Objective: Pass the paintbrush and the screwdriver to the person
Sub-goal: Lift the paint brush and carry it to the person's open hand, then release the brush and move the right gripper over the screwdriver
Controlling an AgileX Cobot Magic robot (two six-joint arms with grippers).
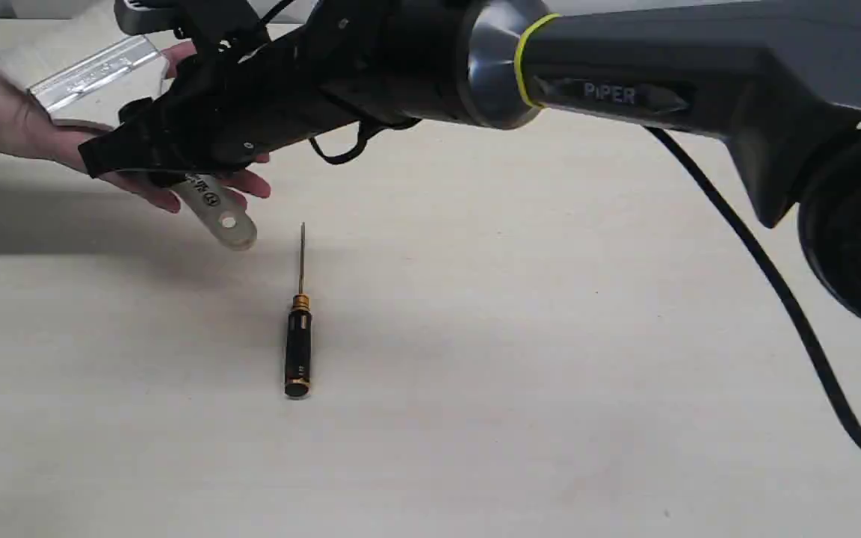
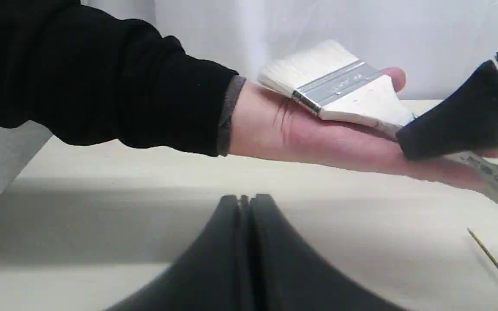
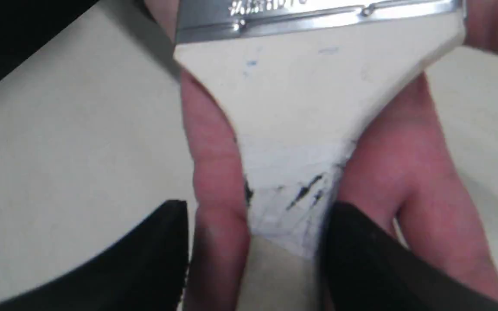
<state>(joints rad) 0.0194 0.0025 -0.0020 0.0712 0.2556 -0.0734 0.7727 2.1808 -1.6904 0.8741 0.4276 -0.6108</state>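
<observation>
The paintbrush (image 1: 94, 71) lies across the person's open palm (image 1: 12, 119) at the far left, its handle end with the hole sticking out past the fingers. My right gripper (image 1: 139, 153) has reached across to it and stands open around the white-smeared handle (image 3: 292, 129); one of the person's fingers sits in the gap beside the handle. The screwdriver (image 1: 298, 351) lies alone on the table, shaft pointing away; its tip shows in the left wrist view (image 2: 495, 263). My left gripper (image 2: 244, 201) is shut and empty, well above the table.
The right arm (image 1: 625, 82) stretches across the top of the exterior view, and its black cable (image 1: 774, 291) hangs down over the right side of the beige table (image 1: 513, 373). A dark sleeve (image 2: 102, 77) covers the person's forearm.
</observation>
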